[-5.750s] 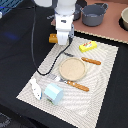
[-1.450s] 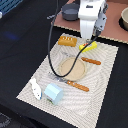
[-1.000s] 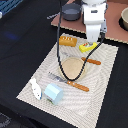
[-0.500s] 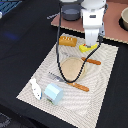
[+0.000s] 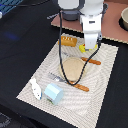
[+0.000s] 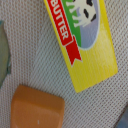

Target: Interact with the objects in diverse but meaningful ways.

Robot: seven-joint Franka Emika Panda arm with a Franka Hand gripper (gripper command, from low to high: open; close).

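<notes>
Exterior view: the gripper hangs low over the mat, right above the yellow packet. Loaf just beside it, plate near; white piece and carton well away. The claw is spread.

Wrist view: butter packet at the upper right, loaf near its corner, apart.
</notes>
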